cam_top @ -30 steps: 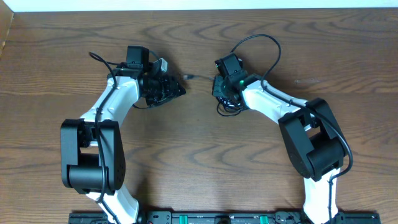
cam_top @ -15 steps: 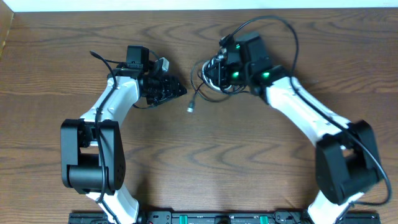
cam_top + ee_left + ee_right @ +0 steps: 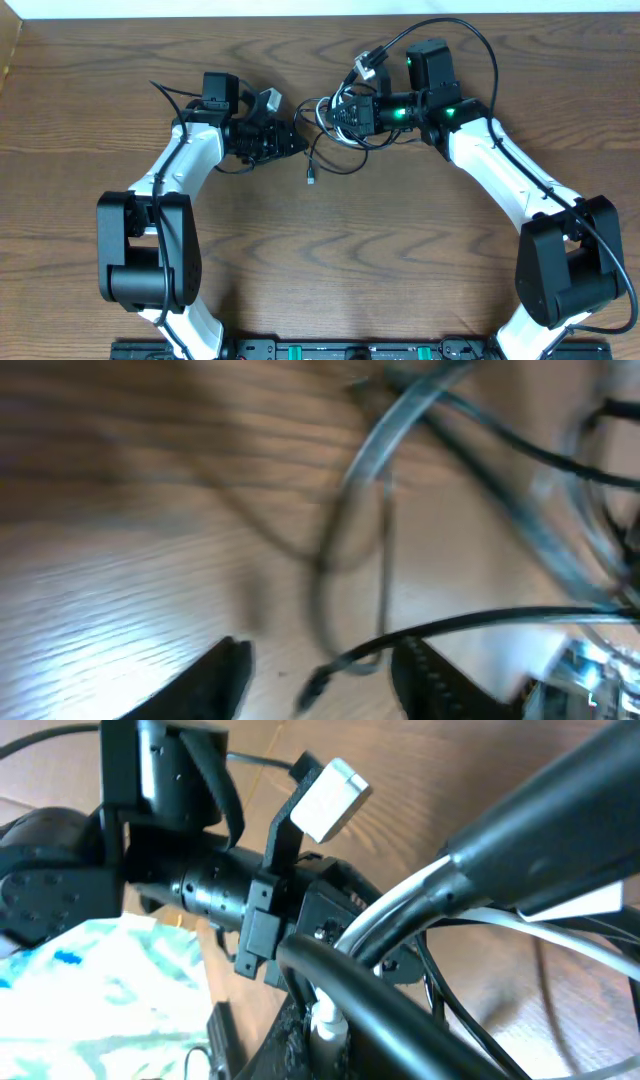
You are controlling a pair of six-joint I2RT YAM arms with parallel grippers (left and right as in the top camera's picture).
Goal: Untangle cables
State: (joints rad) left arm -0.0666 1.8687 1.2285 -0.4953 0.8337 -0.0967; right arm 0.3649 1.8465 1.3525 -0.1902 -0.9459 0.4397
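The cables (image 3: 345, 115) are a knot of thin black and white cords held above the wooden table at centre back. My right gripper (image 3: 338, 112) is shut on this knot. In the right wrist view a white plug (image 3: 326, 1020) sits pinched between its fingers (image 3: 300, 1040). One black strand drops to a plug end (image 3: 312, 178) near the table. My left gripper (image 3: 298, 145) points right, just left of the knot. Its jaws stand apart in the blurred left wrist view, with a black cord (image 3: 470, 625) and its plug tip (image 3: 318, 682) crossing the gap, not pinched.
The thick black arm cable (image 3: 470, 40) loops over the right arm at the back. A white strip (image 3: 320, 8) borders the table's far edge. A dark rail (image 3: 330, 350) runs along the front edge. The right wrist view shows a pale patterned cloth (image 3: 90, 980).
My right arm has swung toward the far side, lifting the knot with it. A loose plug end has dropped out and hangs below. The left gripper has edged right, its jaws narrowing.
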